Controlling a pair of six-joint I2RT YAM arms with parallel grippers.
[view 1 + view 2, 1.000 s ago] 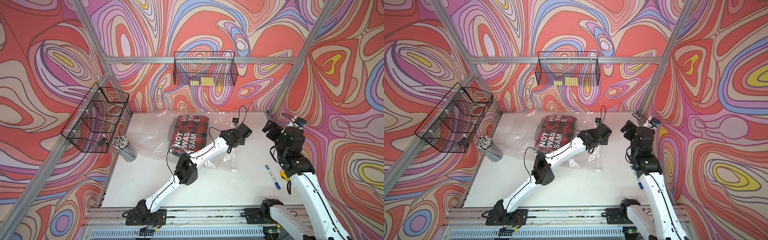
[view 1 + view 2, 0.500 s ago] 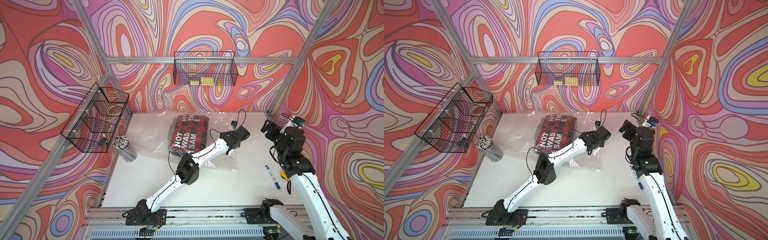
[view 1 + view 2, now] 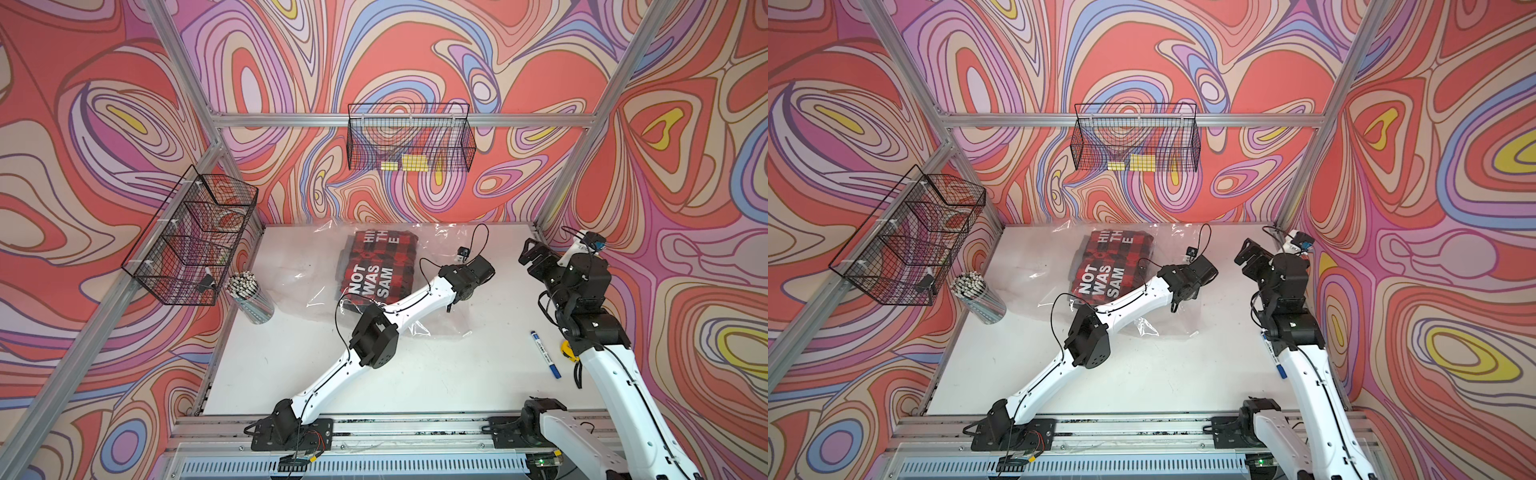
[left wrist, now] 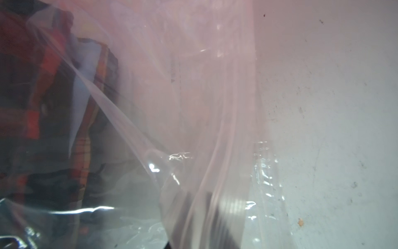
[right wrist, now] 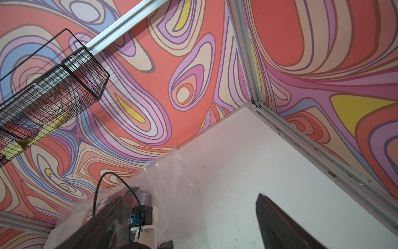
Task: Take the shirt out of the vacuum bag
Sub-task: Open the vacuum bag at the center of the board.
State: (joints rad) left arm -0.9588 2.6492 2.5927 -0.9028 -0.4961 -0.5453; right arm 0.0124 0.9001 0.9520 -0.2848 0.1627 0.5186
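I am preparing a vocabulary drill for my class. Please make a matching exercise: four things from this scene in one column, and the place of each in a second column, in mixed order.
Things
1. shirt
2. blue marker
3. cup of white sticks
4. yellow blocks

Places
a. in the back wire basket
b. lying on the table beside the right arm
c. inside the vacuum bag
d. standing under the side wire basket

Pairs: 1-c, 2-b, 3-d, 4-a
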